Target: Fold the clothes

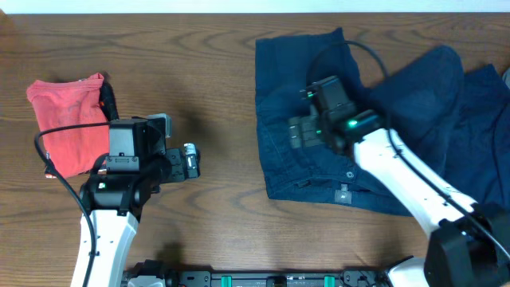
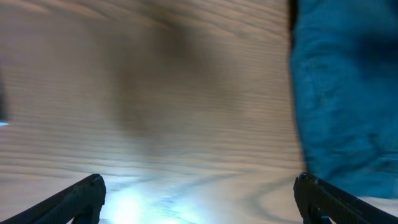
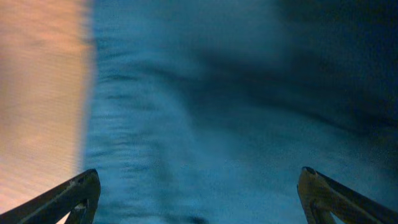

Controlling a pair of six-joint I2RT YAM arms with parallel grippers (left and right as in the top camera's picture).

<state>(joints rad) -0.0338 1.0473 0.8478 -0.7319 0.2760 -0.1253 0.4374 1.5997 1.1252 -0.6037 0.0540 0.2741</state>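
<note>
A dark navy denim garment (image 1: 295,119) lies spread on the right half of the wooden table, with more navy cloth (image 1: 470,127) bunched and overlapping at the far right. My right gripper (image 1: 296,132) is open and hovers over the garment's left part; the right wrist view shows blue cloth (image 3: 217,124) between its spread fingers (image 3: 198,196). My left gripper (image 1: 191,161) is open and empty over bare wood, left of the garment. In the left wrist view its fingers (image 2: 199,199) frame bare table, with the navy cloth's edge (image 2: 342,93) at the right.
A folded red garment (image 1: 68,123) lies at the table's left, just behind my left arm. Bare wood (image 1: 223,96) separates it from the navy clothes. The table's front edge runs along a black rail (image 1: 279,279).
</note>
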